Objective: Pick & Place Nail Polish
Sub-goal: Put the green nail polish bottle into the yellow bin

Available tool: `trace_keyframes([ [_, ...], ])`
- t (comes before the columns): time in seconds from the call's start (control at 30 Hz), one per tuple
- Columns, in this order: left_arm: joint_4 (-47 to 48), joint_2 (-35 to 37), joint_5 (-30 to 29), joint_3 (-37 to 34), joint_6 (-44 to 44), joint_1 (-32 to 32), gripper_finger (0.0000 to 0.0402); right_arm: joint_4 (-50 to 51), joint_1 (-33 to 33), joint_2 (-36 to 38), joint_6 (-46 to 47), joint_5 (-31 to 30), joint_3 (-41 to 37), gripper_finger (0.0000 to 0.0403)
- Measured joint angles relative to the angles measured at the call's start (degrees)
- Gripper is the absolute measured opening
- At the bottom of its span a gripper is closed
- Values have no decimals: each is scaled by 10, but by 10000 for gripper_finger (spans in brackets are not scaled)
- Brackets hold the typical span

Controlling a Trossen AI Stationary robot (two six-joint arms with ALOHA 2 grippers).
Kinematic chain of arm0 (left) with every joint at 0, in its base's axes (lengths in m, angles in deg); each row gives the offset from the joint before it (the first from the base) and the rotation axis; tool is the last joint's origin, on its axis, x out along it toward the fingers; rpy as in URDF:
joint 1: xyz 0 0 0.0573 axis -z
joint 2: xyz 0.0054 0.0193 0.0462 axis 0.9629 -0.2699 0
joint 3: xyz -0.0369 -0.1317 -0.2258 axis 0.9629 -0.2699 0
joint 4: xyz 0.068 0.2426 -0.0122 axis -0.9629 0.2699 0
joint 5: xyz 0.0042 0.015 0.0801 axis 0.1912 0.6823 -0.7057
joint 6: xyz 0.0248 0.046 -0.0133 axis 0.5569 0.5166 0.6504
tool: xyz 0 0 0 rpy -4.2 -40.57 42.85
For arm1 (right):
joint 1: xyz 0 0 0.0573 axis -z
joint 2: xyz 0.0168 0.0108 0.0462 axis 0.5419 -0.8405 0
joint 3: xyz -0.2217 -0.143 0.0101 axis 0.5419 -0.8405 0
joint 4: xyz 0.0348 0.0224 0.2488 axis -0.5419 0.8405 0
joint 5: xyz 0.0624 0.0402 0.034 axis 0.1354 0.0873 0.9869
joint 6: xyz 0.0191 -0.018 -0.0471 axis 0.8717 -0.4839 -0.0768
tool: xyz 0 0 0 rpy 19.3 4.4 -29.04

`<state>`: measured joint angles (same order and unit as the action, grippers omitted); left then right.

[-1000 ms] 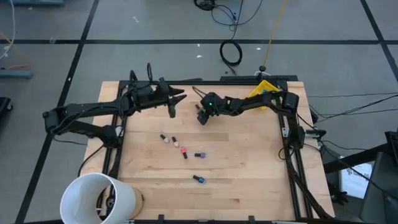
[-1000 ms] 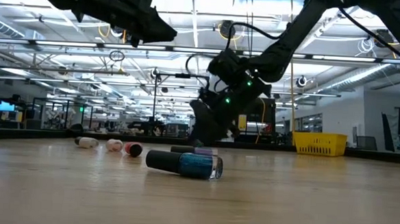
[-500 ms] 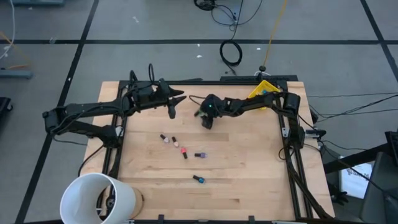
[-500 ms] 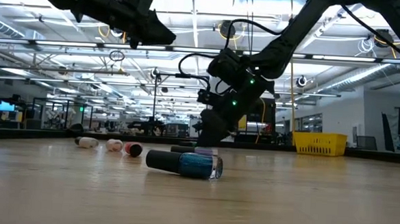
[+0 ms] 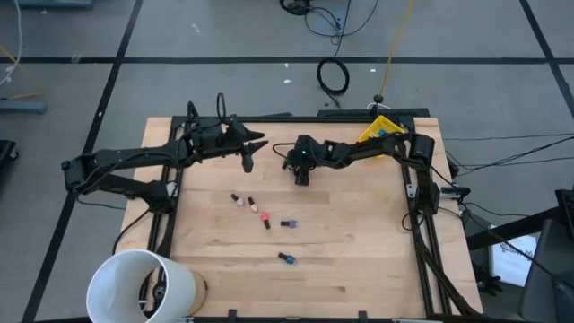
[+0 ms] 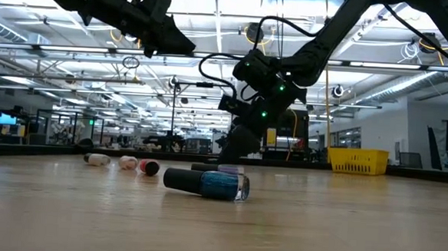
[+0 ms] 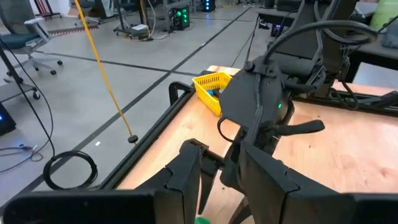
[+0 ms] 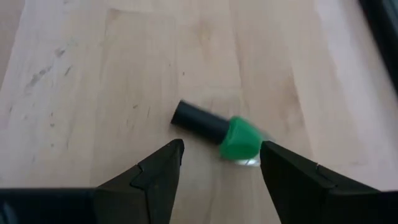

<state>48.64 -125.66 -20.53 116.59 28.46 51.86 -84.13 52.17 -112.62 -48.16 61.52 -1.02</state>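
Hovering over a green nail polish bottle (image 8: 239, 139), the right gripper (image 5: 302, 172) stood open and empty.

That bottle lay on its side on the wooden table (image 5: 359, 260), dark cap outward, between the two spread fingers in the right wrist view and not touched. The left gripper (image 5: 248, 158) hung nearby toward the table's far edge, its fingers a little apart, holding nothing I could make out. Five more bottles lay loose mid-table, among them a pink one (image 5: 265, 219), a purple one (image 5: 287, 223) and a teal one (image 5: 286, 259). The yellow bin (image 5: 378, 131) sat at the far right corner (blue showed inside it), so most of the placing appeared left to do.
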Motion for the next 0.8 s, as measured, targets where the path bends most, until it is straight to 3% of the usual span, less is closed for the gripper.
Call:
trace_keyframes([
  [0.43,-1,0,0,0,2,0,113,-26,16,0,-99,27,0,210],
  [0.8,-1,0,0,0,0,0,113,19,16,1,-119,47,27,191],
])
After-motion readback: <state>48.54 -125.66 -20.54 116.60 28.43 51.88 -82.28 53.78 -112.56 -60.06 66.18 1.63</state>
